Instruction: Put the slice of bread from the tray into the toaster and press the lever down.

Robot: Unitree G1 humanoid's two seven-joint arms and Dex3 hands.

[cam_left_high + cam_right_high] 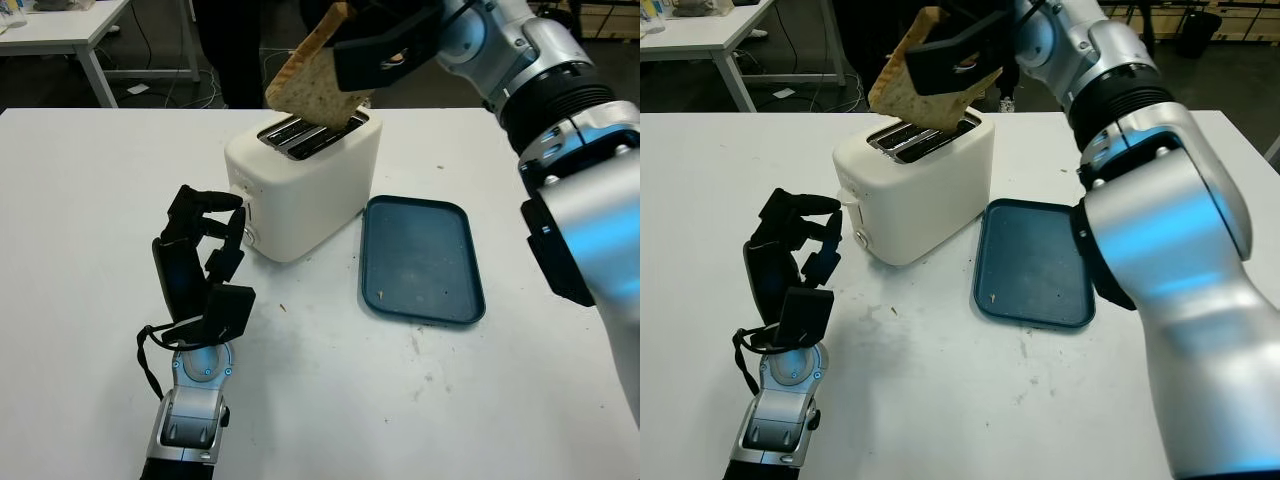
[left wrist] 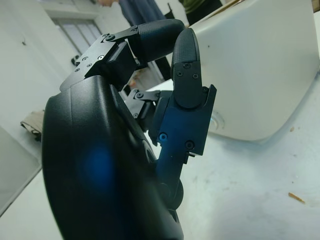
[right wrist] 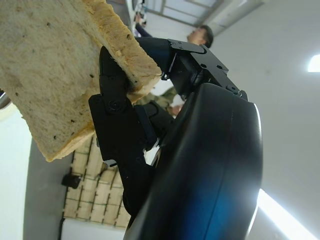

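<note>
Tan slice of bread tilted just above cream two-slot toaster, pinched by right hand fingers. Left hand beside toaster, fingers curled, empty. Likely light, soft, crumbly; best held gently near crust edge.

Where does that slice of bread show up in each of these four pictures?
Left eye view: the slice of bread is at top centre, pinched by the right hand above the toaster slots.
Right eye view: top, left of centre, tilted over the toaster.
Left wrist view: not in it; the curled, empty left hand sits beside the toaster.
Right wrist view: large, held between the fingers.
Shared landmark: the white toaster.
</note>
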